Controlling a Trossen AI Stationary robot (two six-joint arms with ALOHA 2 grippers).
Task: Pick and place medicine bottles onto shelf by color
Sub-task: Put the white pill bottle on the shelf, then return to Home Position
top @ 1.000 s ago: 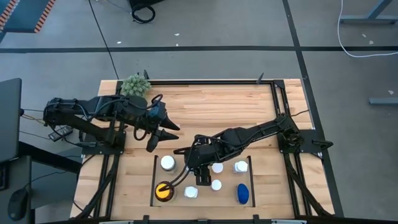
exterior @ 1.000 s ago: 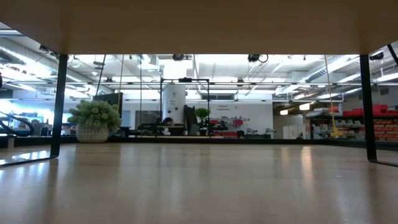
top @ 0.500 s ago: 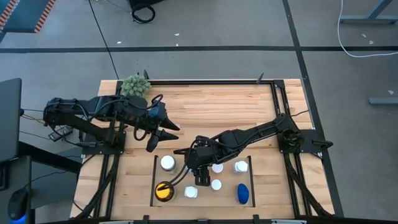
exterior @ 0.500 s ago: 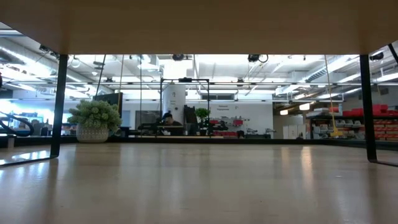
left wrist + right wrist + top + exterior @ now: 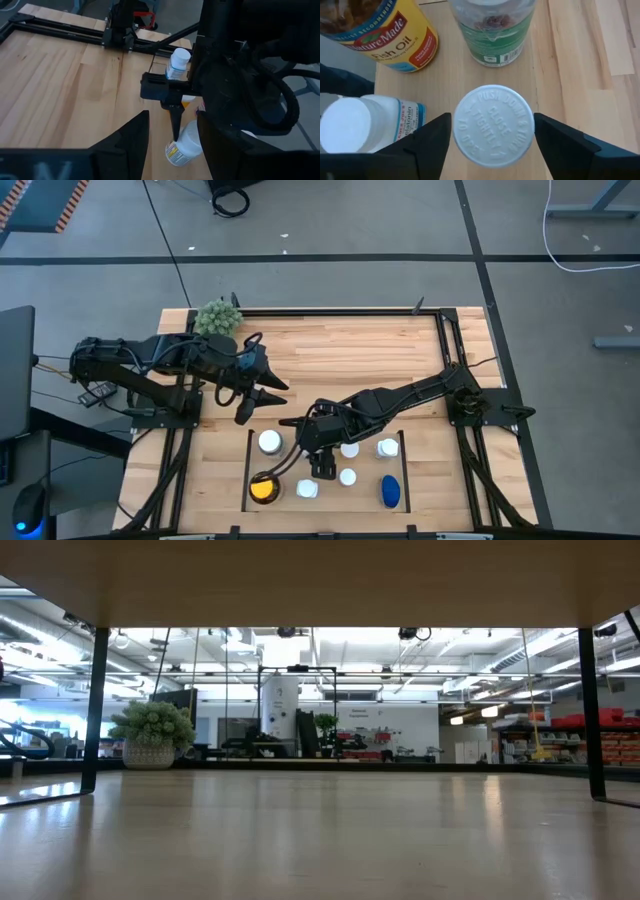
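Observation:
My right gripper (image 5: 322, 466) reaches into the shelf (image 5: 247, 470), a wooden bay with thin black rails, and is part open around a white-capped bottle (image 5: 493, 125). Around it stand an amber yellow-capped bottle (image 5: 263, 487), a blue bottle (image 5: 390, 491) and several white-capped bottles, such as one at the bay's far left (image 5: 269, 442). The right wrist view also shows the amber fish-oil bottle (image 5: 385, 30), a green-labelled bottle (image 5: 492, 30) and a white bottle (image 5: 365, 122). My left gripper (image 5: 258, 400) waits open and empty over the table, just beyond the left end of the bay's far edge. My right gripper has one finger on each side of the bottle's round white cap (image 5: 460, 131), without pinching it. The fingers come from above, pointing down. The cap faces up, so the bottle is upright. The cap hides whether its base stands on the wood.
A green plant ball (image 5: 218, 317) sits at the table's far left corner and shows in the low view (image 5: 150, 735). Black frame rails (image 5: 330, 311) edge the table. Bare wood (image 5: 350, 350) lies across the far half. The left wrist view shows the right arm (image 5: 235, 75) close ahead.
My right gripper has crept down a little inside the bay. The bottles around it have stayed where they were.

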